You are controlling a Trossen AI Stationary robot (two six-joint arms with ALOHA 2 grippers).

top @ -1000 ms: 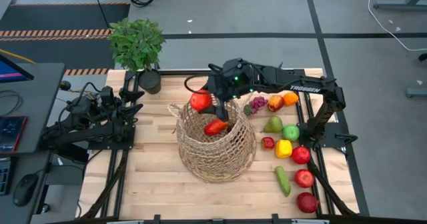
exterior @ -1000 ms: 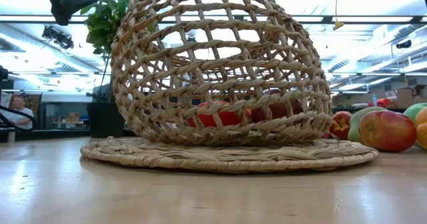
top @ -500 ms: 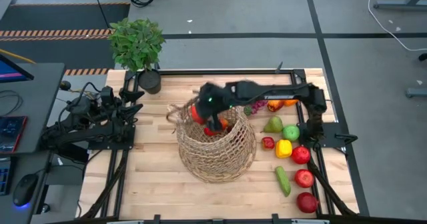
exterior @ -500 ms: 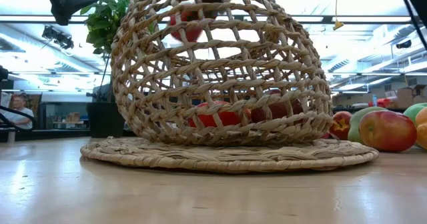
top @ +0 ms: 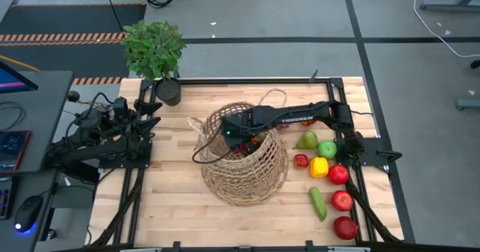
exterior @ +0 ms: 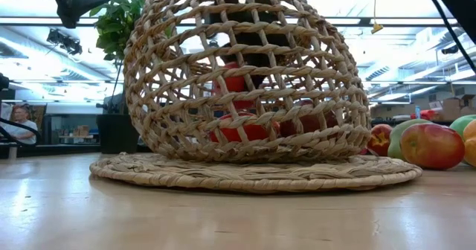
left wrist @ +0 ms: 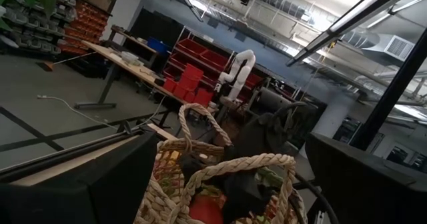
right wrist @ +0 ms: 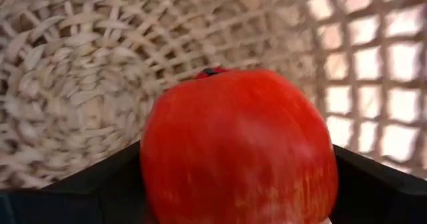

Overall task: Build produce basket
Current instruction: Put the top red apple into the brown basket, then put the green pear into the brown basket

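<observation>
The tan wicker basket (top: pixel 244 162) stands in the middle of the table on its flat woven base (exterior: pixel 253 172). My right gripper (top: pixel 234 137) reaches down inside it, shut on a red apple (right wrist: pixel 237 144), which also shows through the weave in the low view (exterior: pixel 236 82). Other red produce (exterior: pixel 239 129) lies on the basket's floor below it. A pear (top: pixel 307 140), a green apple (top: pixel 326 148), a yellow pepper (top: pixel 319 166), red apples (top: pixel 343 200) and a cucumber (top: pixel 318 204) lie on the table to the basket's right. My left gripper (top: pixel 148 118) waits open at the table's left edge. My right gripper pinches the red apple between its two fingers, one finger (right wrist: pixel 93 187) on each of the apple's opposite sides (right wrist: pixel 152 164). The fingers come from above, pointing down into the basket. The apple hangs clear above the produce on the basket's floor.
A potted green plant (top: pixel 154 49) in a black pot (top: pixel 169 91) stands at the table's far left corner. The basket's loop handle (top: pixel 274 96) sticks out over its far rim. Bare wood lies in front of the basket (top: pixel 180 207).
My right gripper has carried the red apple from the basket's far rim toward the table's near edge and down into the basket. In the low view the apple has sunk from the basket's top to about its mid height. The basket has stayed in place.
</observation>
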